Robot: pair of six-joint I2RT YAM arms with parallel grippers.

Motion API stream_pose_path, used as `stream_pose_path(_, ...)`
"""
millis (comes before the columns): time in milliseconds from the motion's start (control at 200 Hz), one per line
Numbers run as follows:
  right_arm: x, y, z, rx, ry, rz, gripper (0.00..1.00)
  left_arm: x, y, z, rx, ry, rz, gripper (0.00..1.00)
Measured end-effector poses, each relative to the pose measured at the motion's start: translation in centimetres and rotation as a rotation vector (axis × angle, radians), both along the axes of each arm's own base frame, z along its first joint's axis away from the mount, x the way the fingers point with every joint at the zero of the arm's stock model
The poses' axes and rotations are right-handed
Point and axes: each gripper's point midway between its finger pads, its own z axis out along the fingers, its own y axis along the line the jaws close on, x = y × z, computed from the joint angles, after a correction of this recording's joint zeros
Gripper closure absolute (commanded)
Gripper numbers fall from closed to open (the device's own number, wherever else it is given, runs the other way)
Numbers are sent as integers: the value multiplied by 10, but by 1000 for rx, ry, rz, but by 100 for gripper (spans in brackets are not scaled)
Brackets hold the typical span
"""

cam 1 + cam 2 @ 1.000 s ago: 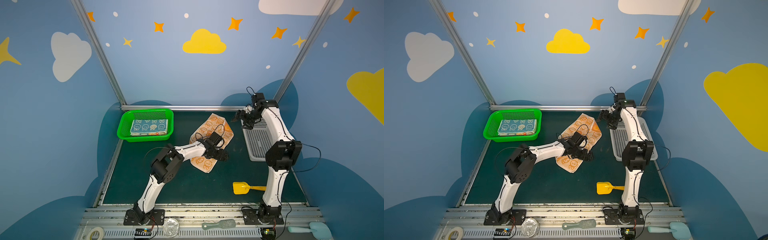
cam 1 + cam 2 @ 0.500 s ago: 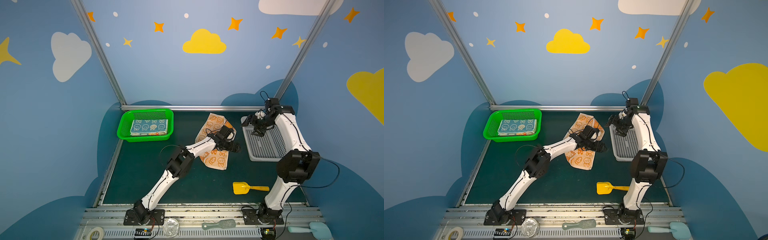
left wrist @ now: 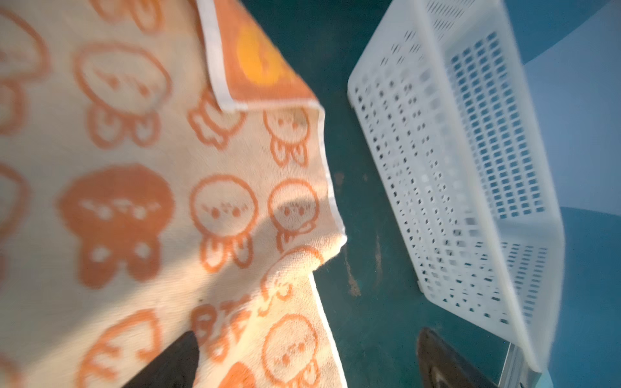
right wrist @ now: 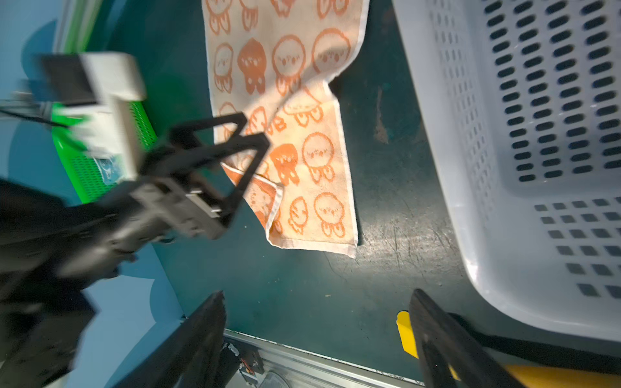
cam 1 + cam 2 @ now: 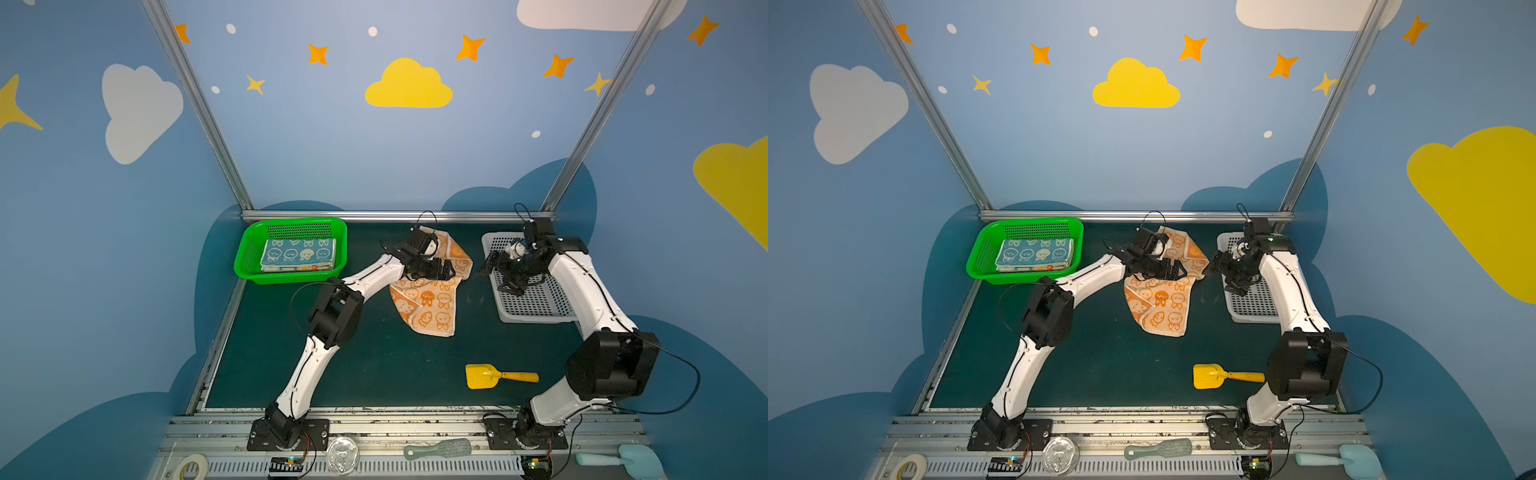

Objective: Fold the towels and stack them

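Dark green matting (image 5: 374, 374) carries the orange rabbit towel (image 5: 428, 307), rumpled with one corner flipped over, between a green basket (image 5: 249, 266) holding the folded towels (image 5: 297, 255) and a white basket (image 5: 536, 303). Over the towel's far part the left gripper (image 5: 446, 270) is spread wide and grasps nothing; whether it brushes the cloth I cannot tell. The right gripper (image 5: 496, 276), also spread and empty, hangs at the white basket's edge.
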Motion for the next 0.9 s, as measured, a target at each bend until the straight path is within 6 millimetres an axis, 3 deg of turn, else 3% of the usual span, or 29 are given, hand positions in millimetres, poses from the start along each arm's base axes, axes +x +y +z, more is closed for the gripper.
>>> stream_pose_path(145,-31,28,-45,-31,101,78,20,-10,32,64,-16,-108,26,0)
stream_pose_path(255,-53,46,-69,-55,153,132,29,-38,53,79,-14,-127,30,0)
stream_pose_path(350,-65,53,-87,-63,182,147,39,-66,70,62,11,-89,32,0)
stream_pose_path(541,-86,59,-124,-79,261,149,53,-118,106,-11,108,74,53,0)
stream_pose_path(641,-92,61,-145,-87,299,152,58,-134,117,-36,143,136,63,0)
stream_pose_path(756,-93,64,-160,-95,326,156,61,-141,121,-46,155,163,71,0)
stream_pose_path(896,-88,67,-167,-93,318,152,66,-140,118,-39,141,146,71,0)
